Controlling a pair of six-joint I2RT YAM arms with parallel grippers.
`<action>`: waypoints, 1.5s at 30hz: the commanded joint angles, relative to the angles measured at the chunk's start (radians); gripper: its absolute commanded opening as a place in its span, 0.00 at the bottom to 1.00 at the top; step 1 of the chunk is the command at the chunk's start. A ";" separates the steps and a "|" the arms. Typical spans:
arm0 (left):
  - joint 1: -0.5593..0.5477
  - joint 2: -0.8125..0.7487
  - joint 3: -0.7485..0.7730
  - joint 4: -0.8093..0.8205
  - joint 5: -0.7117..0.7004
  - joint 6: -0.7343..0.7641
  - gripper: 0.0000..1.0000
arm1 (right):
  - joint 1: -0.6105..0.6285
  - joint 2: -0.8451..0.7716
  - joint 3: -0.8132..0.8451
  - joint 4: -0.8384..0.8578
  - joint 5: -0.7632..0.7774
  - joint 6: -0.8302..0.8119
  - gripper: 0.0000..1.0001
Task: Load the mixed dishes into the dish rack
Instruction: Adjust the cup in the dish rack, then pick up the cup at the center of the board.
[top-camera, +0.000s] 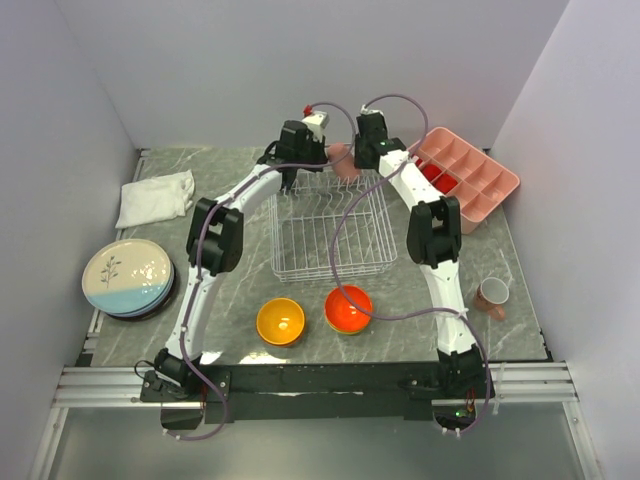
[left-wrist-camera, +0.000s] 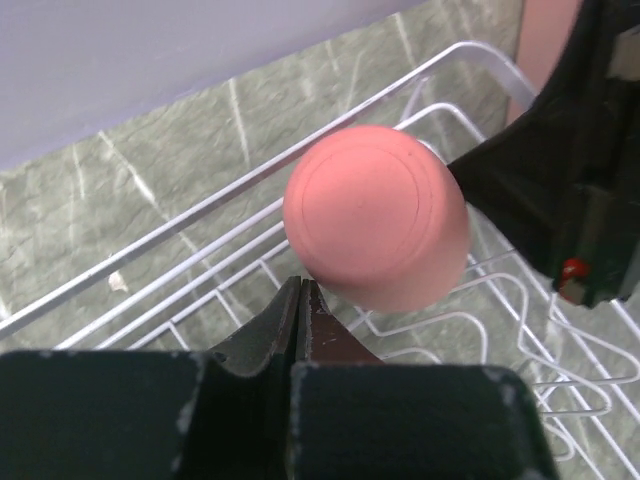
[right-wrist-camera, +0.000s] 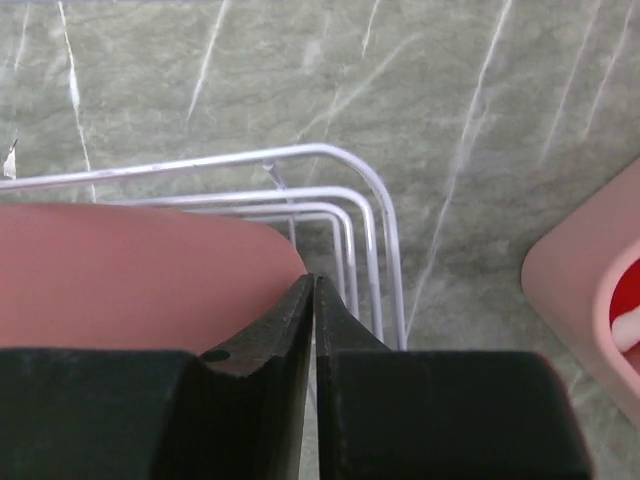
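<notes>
Through the left wrist camera I see a matte pink cup (left-wrist-camera: 375, 215), smooth and rounded. Its flat circular base faces the lens, and it sits over the far edge of the dish rack (top-camera: 310, 240). I cannot tell whether it rests on the wires.

The rack is a white wire rectangle with thin glossy bars, looped dividers and rounded corners. It stands in the middle of the table (top-camera: 230, 330).

The left gripper (left-wrist-camera: 302, 290) is clenched, its black fingers pressed together just under the cup with nothing between them. The right gripper (right-wrist-camera: 313, 285) also shows its fingers together, with only a hairline seam between them. The cup's side lies against the left-hand finger. I cannot tell whether any part of the cup is pinched.

On the near side of the rack sit two glossy round bowls, an orange-yellow bowl (top-camera: 280, 321) and a red-orange bowl (top-camera: 348, 308). At the left edge is a stack of plates (top-camera: 128, 278); the top plate is cream and pale blue with a leaf sprig. A second cup (top-camera: 491, 296) stands upright at the right.

A folded white cloth (top-camera: 155, 197) sits at the far left. A pink plastic compartment tray (top-camera: 468, 178) stands at the far right, with something red in one cell.

The tabletop is grey-green marble-patterned with pale veins. Plain pale walls enclose it on three sides, and a metal rail runs along the near edge.
</notes>
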 joint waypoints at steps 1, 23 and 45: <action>-0.017 -0.004 0.043 0.053 0.022 -0.011 0.03 | -0.012 -0.111 -0.036 -0.028 0.109 0.021 0.16; -0.009 -0.322 -0.127 0.035 -0.017 0.040 0.55 | -0.098 -0.624 -0.437 -0.162 0.347 -0.368 0.81; 0.059 -0.804 -0.544 -0.313 -0.104 0.323 0.72 | -0.469 -1.295 -1.197 -0.541 -0.033 -0.655 0.81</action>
